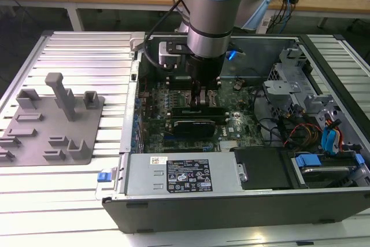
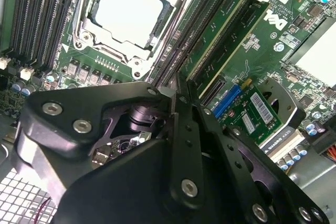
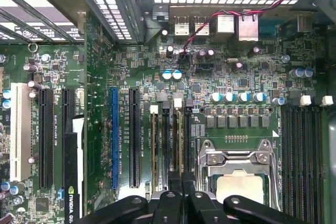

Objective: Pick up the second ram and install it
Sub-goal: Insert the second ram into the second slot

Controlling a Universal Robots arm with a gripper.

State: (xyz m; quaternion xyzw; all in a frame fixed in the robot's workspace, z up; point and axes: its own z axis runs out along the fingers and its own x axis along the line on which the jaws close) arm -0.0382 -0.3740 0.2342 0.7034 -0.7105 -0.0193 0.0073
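The arm (image 1: 214, 4) reaches straight down into the open computer case (image 1: 173, 201), which lies on the slatted tabletop (image 1: 75, 56). Its pincer (image 1: 203, 93) is low over the motherboard, towards the far side of the case. The grey slotted tray (image 1: 52, 125) sits well apart on the exterior view's left with no green stick visible on it, so the pick-up looks done and the installing step is in hand.

In the second wrist view the pincer (image 2: 176, 95) is at the bank of memory slots beside the processor socket (image 2: 128, 11). Two long green sticks stand on edge in neighbouring slots there. The one closer to the pincer is taken to be the second ram (image 2: 237, 46), and its near end runs up almost to the pincer's tip. In the first wrist view the pincer (image 3: 181, 195) lines up with those same slots, just beside the processor socket (image 3: 239, 182).

The pincer is shut, but it cannot be told whether it clamps the stick or merely bears on its top edge.

Seating a stick of this kind calls for a straight, even push along the slot. Both ends need to sink level and the end latches need to close. A tilted press would likely leave one end standing proud.
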